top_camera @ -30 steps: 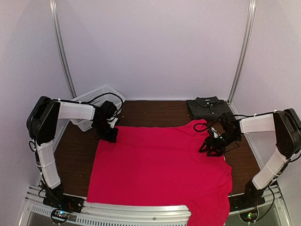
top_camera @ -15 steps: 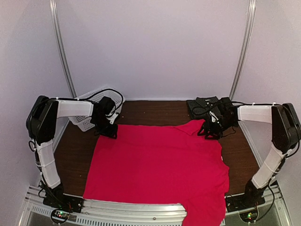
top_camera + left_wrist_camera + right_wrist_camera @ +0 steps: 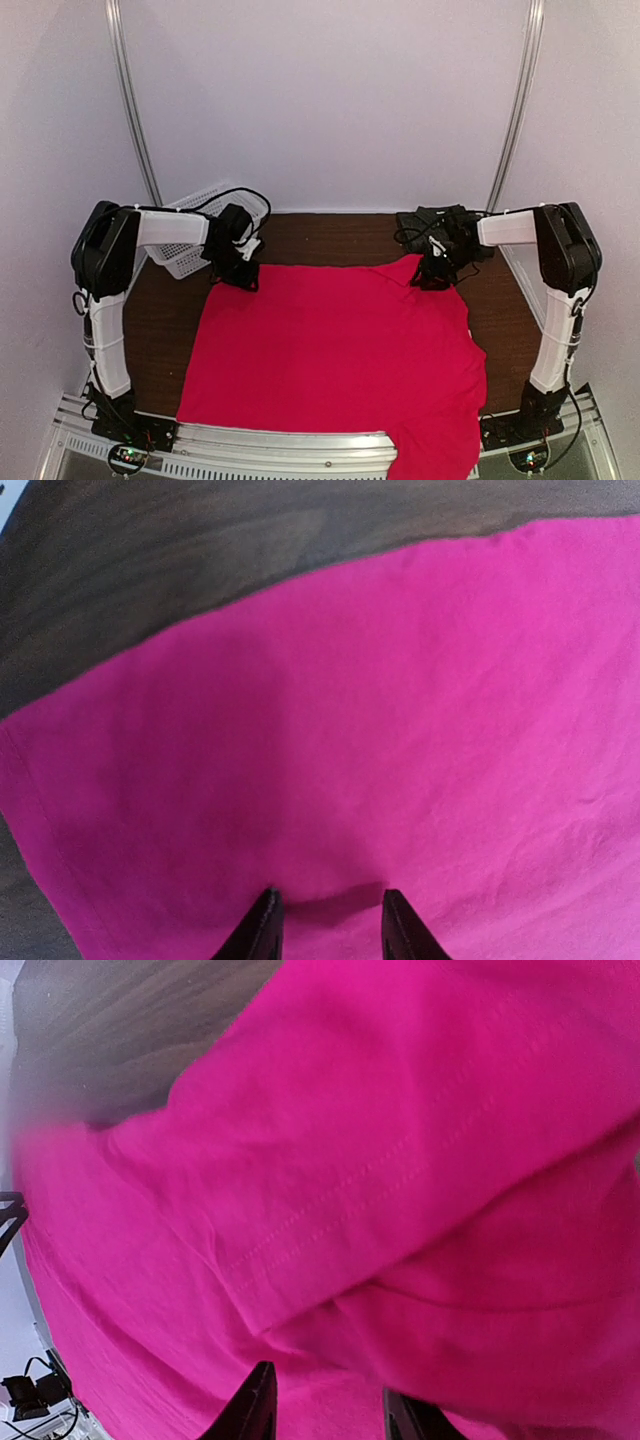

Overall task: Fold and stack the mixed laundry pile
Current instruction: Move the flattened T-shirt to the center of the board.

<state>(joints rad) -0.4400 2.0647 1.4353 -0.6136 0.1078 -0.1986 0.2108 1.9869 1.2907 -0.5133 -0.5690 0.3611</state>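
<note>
- Red-pink cloth covers most of the worktop (image 3: 330,232): the T-shirt (image 3: 330,350) lies spread flat, its near right part drooping over the front edge
- At the far right corner sits the dark shirt (image 3: 415,218), already folded small; a white basket (image 3: 205,200) leans at the far left
- At the T-shirt's far left corner, the left claw (image 3: 243,280) is down on the cloth; its wrist view shows the tips spread a little over flat cloth, nothing visibly pinched between them
- At the far right corner, the right claw (image 3: 432,278) sits where the cloth is doubled into soft folds along a stitched hem; its tips stand apart with cloth between them, but whether they have bitten cannot be told
- The T-shirt looks light and limp, not fragile; it will probably sag between two holds, crease wherever it bunches, and slide easily over the smooth wood
- The best holds seem to be the two far corners, right on the hem or seam, where stitching gives the tips something firmer and both layers can be caught together
- A pinch in mid-panel would likely lift only the top layer and drag wrinkles across the rest
- Judged from this, the fold on this garment is only starting, and both corners should rise evenly
</note>
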